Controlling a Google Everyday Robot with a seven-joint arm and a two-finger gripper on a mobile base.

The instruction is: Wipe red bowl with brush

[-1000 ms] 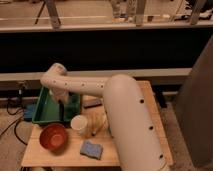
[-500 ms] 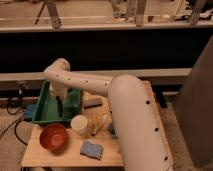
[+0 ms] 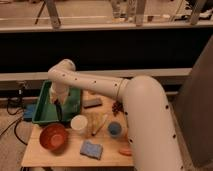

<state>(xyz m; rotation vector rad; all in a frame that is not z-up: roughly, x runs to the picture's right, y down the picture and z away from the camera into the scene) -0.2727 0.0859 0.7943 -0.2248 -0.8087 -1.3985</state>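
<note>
The red bowl sits at the front left of the wooden table, empty and upright. My gripper hangs from the white arm over the green tray, behind and a little right of the bowl. A short black rod, the brush, points down from the gripper towards the tray's front edge, and the gripper appears shut on it. The brush tip is above and behind the bowl and does not touch it.
A white cup stands right of the bowl. A blue sponge, a small blue cup, wooden utensils, a grey block and dark grapes lie on the table. My bulky arm covers the table's right side.
The gripper has shifted slightly left and risen towards the front of the tray, and the dark brush now shows below it. The bowl and other items have not moved.
</note>
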